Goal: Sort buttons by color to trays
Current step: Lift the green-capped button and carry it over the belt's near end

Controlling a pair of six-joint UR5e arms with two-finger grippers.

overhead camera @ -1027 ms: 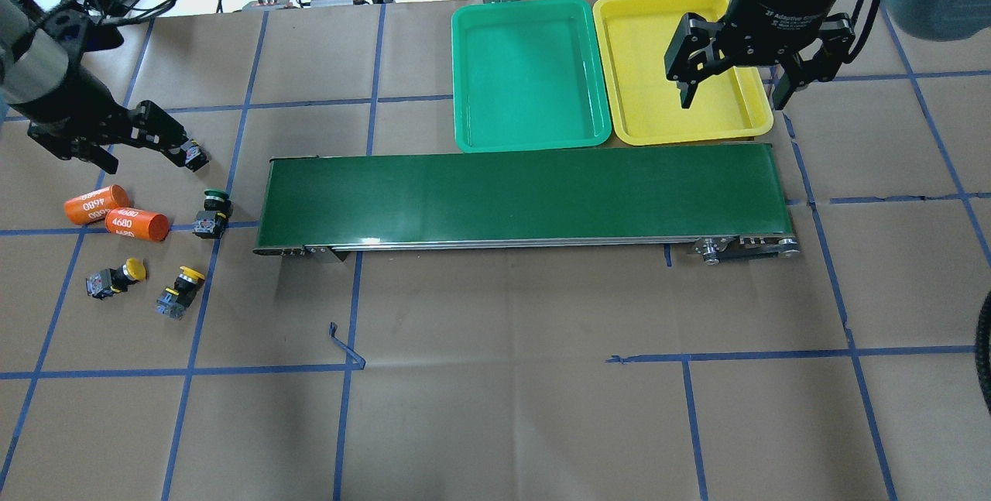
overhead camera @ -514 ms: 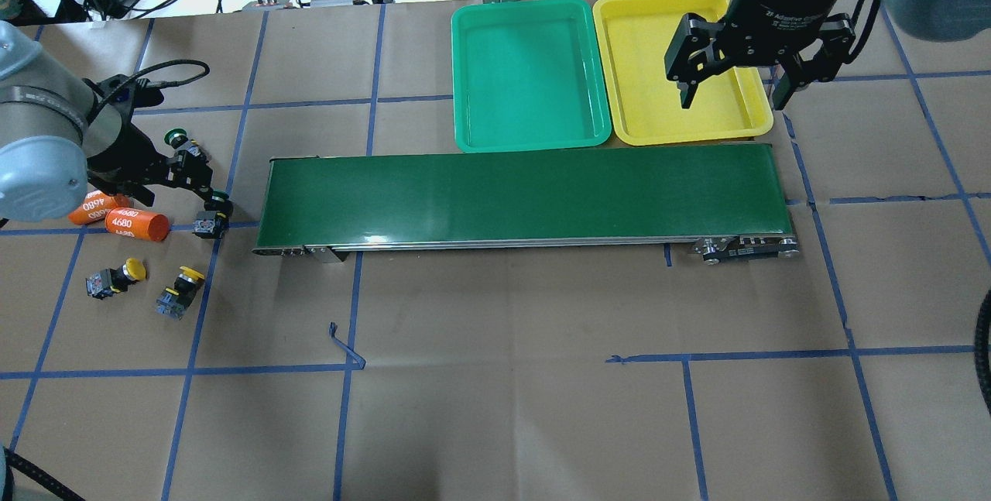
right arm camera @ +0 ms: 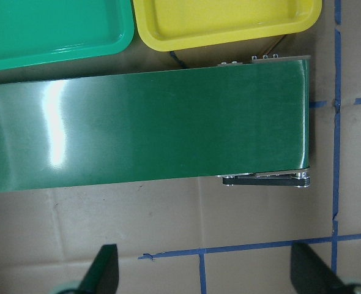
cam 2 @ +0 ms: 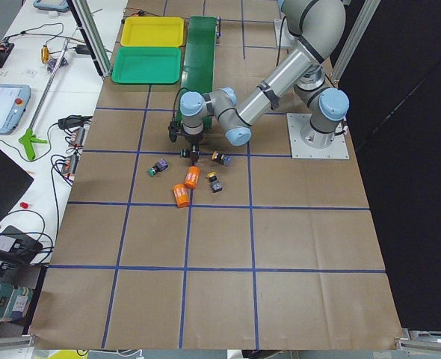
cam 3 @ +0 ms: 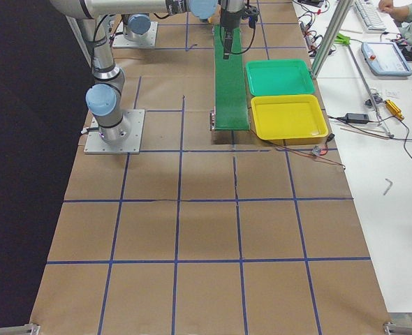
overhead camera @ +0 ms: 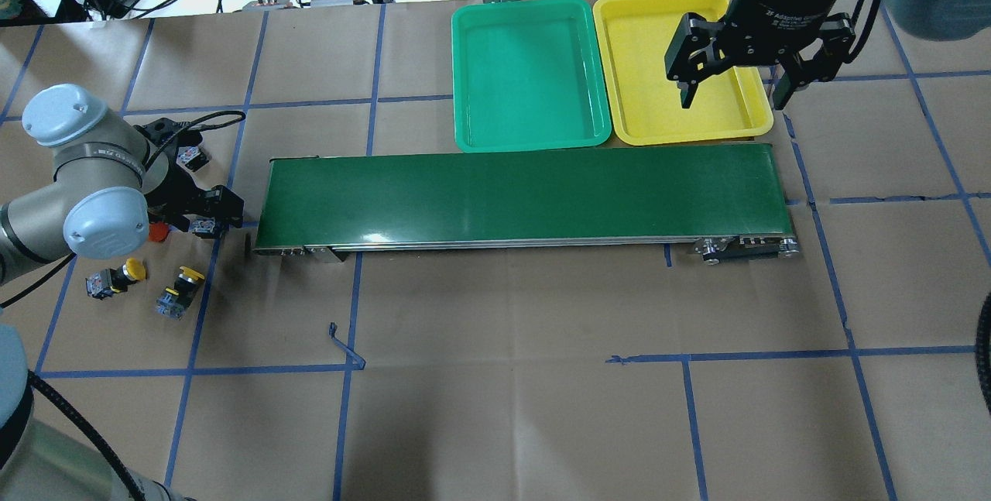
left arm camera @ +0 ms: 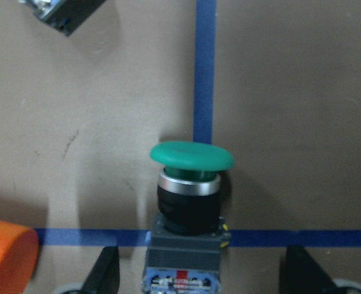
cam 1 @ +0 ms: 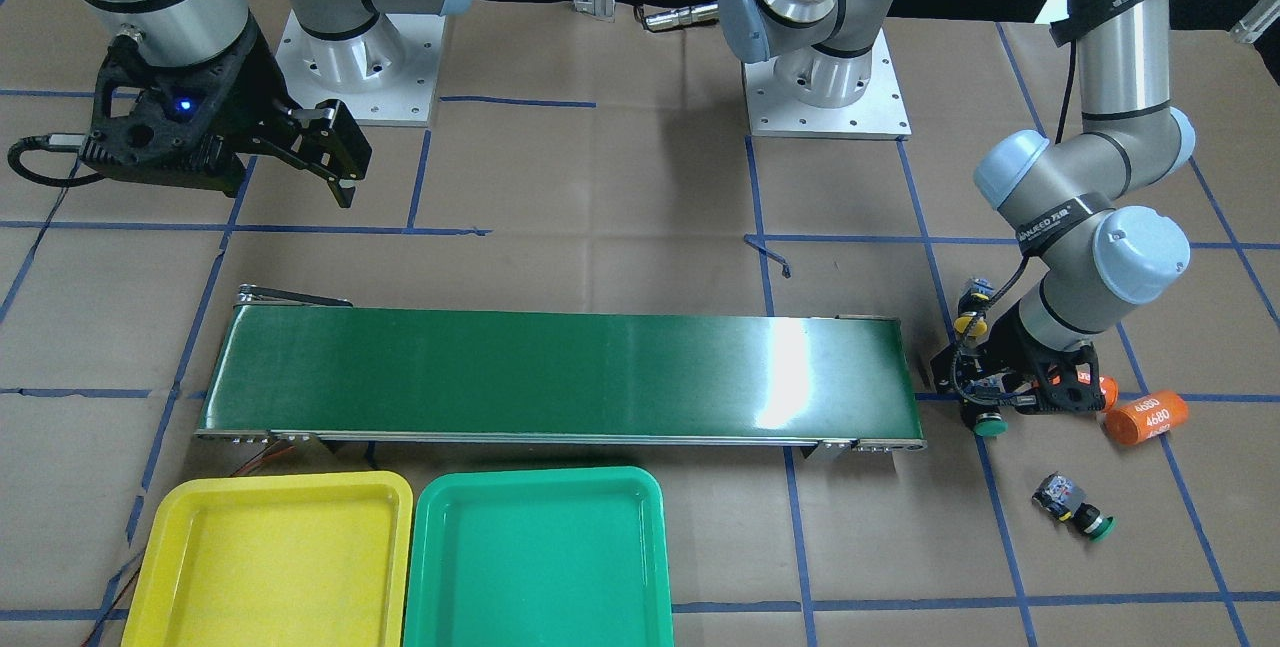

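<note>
A long dark-green conveyor belt (cam 3: 230,91) runs away along the paper-covered desk (cam 3: 206,237), which is gridded with blue tape (cam 3: 179,202). On the belt's side away from the robot, just beside it, lie two trays. The yellow tray (cam 3: 288,117) is by the belt's near end and the green tray (cam 3: 279,77) is beyond it. Across the belt, well apart, stands the right arm's base (cam 3: 114,130). The right pincer (cam 3: 225,42) hangs above the belt's near end, wide open.
</note>
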